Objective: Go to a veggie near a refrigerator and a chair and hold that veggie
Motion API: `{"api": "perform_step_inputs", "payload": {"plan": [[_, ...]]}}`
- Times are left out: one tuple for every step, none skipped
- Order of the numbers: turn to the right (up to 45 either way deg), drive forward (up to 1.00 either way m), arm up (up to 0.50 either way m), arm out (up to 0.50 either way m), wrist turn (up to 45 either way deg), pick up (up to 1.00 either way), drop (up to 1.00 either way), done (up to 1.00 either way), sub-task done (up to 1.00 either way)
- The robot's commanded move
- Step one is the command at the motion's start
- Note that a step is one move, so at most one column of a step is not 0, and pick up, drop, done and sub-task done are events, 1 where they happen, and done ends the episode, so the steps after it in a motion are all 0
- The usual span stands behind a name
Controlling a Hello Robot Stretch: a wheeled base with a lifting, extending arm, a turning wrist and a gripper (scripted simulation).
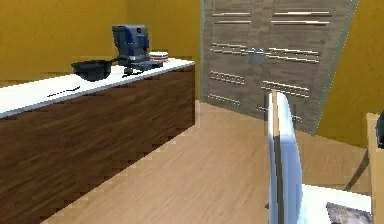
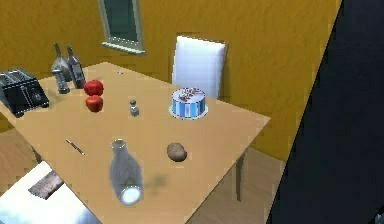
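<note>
A small brown rounded veggie, like a potato (image 2: 177, 152), lies on a light wooden table (image 2: 225, 135) in the arm side view, near the table's middle. Two red round things (image 2: 94, 95) sit farther left on the same table. A white chair (image 2: 198, 65) stands at the table's far side against the yellow wall. A tall dark slab, possibly the refrigerator (image 2: 335, 130), runs down the arm side view's right.
Also on the table are a striped cake (image 2: 187, 103), a clear glass bottle (image 2: 124, 172), a small shaker (image 2: 133, 106), a toaster (image 2: 22, 92) and two bottles (image 2: 66, 68). The forward view has a long counter (image 1: 100, 110) with a coffee machine (image 1: 132, 45), double doors (image 1: 268, 55) and a white chair back (image 1: 283, 150).
</note>
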Motion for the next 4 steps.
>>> {"api": "perform_step_inputs", "payload": {"plan": [[0.0,0.00,0.38,0.00,0.0,0.00,0.00,0.00,0.00],[0.0,0.00,0.00,0.34,0.0,0.00,0.00,0.00,0.00],[0.0,0.00,0.00,0.00,45.0,0.00,0.00,0.00,0.00],[0.0,0.00,0.00,0.00,45.0,0.00,0.00,0.00,0.00]]}}
